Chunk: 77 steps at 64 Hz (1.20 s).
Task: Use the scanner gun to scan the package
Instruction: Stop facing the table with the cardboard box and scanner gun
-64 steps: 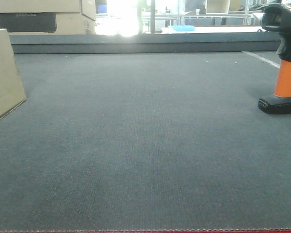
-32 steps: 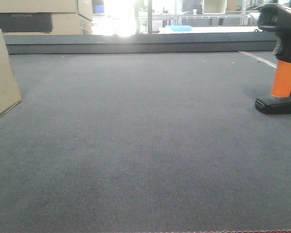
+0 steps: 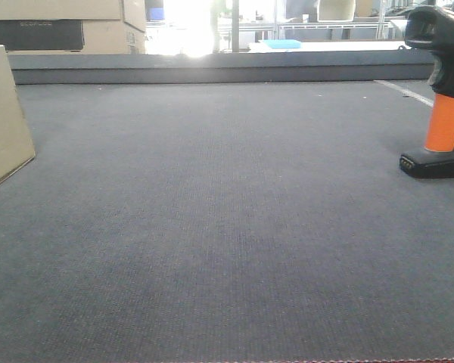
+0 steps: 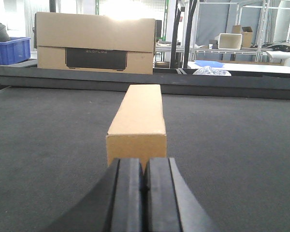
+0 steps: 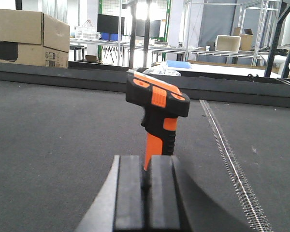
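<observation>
Currently, the oblong plain tan cardboard package lies at the left edge of the dark grey counter. The pistol-shaped black-and-orange scanner gun stands upright on its flat foot at the right edge, well apart from it. Over the last second, both items shifted only slightly in the front-facing view. Neither has been lifted or turned, so the scan is judged not yet begun.

The front-facing view shows neither pincer. The left wrist view shows the left pincer clenched, with its fingers pressed together and nothing between them. It is aimed at the near end of the package. A larger carton with a black printed band stands beyond the far rail.

The right wrist view shows the right pincer likewise clenched and empty, with the scanner gun just beyond its tips. No view shows the barcode label.
</observation>
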Each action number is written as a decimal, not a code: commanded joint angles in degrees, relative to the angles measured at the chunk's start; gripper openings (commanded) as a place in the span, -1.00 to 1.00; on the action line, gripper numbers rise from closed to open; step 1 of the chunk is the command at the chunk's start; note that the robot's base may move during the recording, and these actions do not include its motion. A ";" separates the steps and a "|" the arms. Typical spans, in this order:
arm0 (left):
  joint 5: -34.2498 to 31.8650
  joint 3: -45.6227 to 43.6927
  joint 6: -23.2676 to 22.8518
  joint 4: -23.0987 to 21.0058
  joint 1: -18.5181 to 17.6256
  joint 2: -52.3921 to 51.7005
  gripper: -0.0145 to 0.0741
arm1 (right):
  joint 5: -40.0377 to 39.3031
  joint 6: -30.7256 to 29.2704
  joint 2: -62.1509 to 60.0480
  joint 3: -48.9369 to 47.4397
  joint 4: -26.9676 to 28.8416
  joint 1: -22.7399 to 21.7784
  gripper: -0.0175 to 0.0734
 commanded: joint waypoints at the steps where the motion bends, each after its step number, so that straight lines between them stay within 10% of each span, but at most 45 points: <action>1: -0.98 -0.17 0.28 0.87 0.11 -0.16 -0.92 | -0.89 -0.34 -0.20 0.03 0.35 -0.27 -0.99; 20: 10.50 -10.11 0.28 -0.21 0.11 4.49 -0.92 | -0.89 -0.34 -0.20 0.03 0.35 -0.27 -0.99; 51: 41.09 -45.75 0.28 -0.10 0.11 41.96 -0.92 | -0.89 -0.34 -0.20 0.03 0.35 -0.27 -0.99; 77: 42.88 -57.79 0.28 0.92 0.11 61.96 -0.92 | -0.89 -0.34 -0.20 0.03 0.35 -0.27 -0.99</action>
